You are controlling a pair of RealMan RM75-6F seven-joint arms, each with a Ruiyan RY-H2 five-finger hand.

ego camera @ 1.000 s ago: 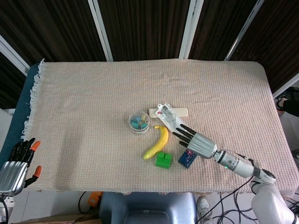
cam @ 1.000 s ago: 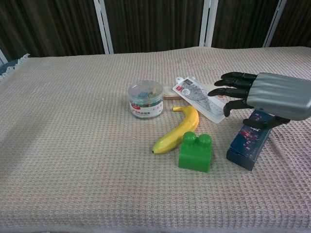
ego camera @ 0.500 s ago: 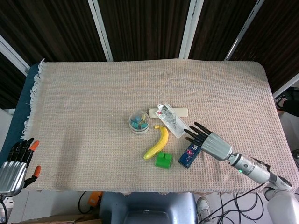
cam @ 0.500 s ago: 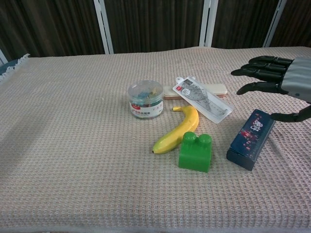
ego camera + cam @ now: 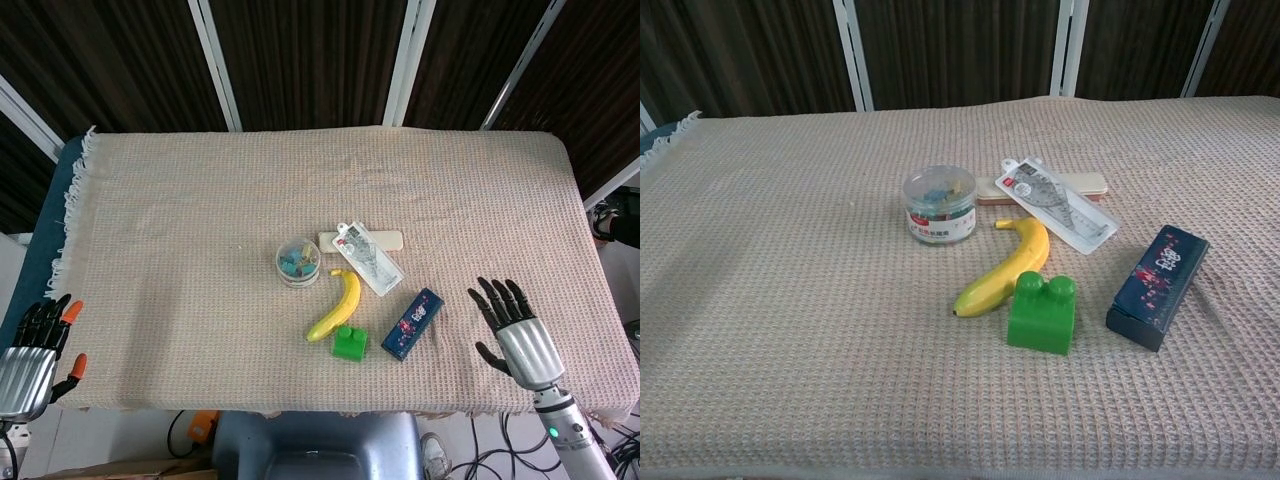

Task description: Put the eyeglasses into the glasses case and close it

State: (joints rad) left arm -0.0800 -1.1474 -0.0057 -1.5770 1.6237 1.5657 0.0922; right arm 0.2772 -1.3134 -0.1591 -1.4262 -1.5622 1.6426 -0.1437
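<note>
Looking down from the head view: catching the right hand (image 5: 515, 325) at the near right of the tabletop (image 5: 180, 200), palm down, spread wide, gripping nothing. Well apart from everything else out there. Finding the left hand (image 5: 35, 350) off the near left corner, beyond the cloth's fringe, likewise spread and holding nothing. No sign of either hand in the chest view.

On to the task's thing: spotting a dark blue case (image 5: 412, 323) lying flat and closed on the woven cloth, angled, between the right hand and the middle cluster, touched by nothing. Cannot tell from either view where the eyeglasses are.

Running through the cluster: a yellow banana (image 5: 338, 305) curving just left of the case, its near end beside a green building block (image 5: 349, 343). Behind the banana, a clear round tub of clips (image 5: 298, 262). To the right of that, a packaged ruler set (image 5: 368, 258) lying diagonally, overlapping a flat beige box (image 5: 390, 238) at the back.
</note>
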